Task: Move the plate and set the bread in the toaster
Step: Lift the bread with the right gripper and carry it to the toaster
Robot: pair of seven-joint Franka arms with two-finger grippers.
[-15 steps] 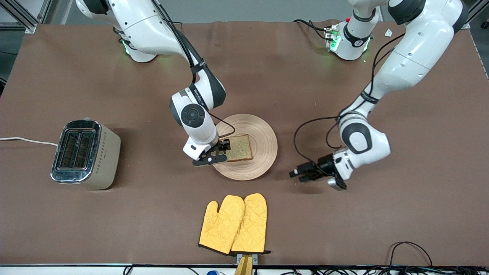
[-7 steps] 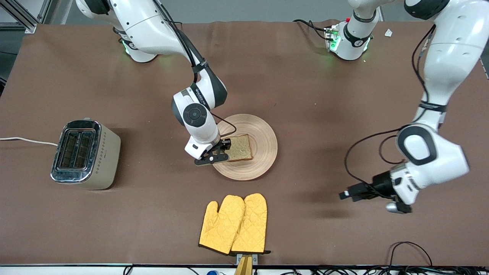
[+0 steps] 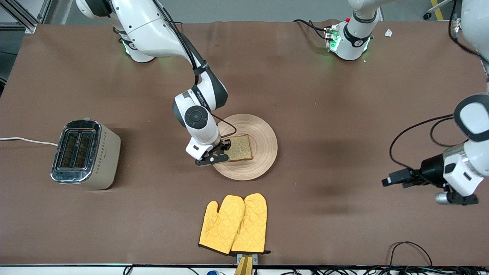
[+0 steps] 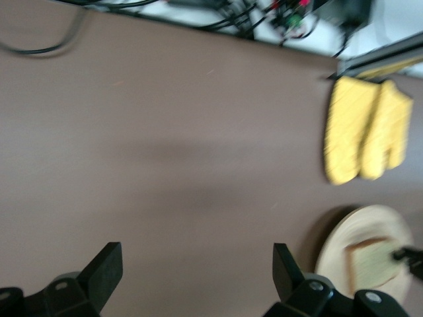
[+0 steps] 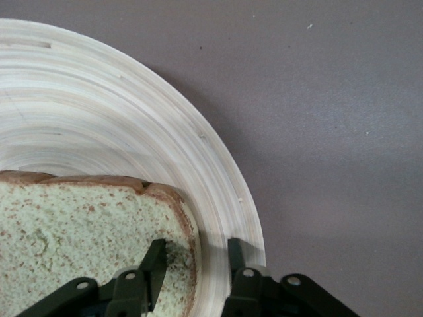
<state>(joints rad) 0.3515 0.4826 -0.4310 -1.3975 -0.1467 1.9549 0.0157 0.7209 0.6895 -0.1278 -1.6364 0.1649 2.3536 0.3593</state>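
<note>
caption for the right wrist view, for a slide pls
Right gripper straddling the edge of the bread on the wooden plate.

A brown surface (image 3: 324,99) carries a cream toaster (image 3: 86,154) toward the right arm's end, its white cord (image 3: 26,140) trailing off the edge. A round wooden plate (image 3: 263,145) sits near the middle, well apart from the toaster. A pair of yellow oven mitts (image 3: 233,224) lies nearer the front camera than the plate.

Brown table (image 3: 344,95); grey floor past its edge.
</note>
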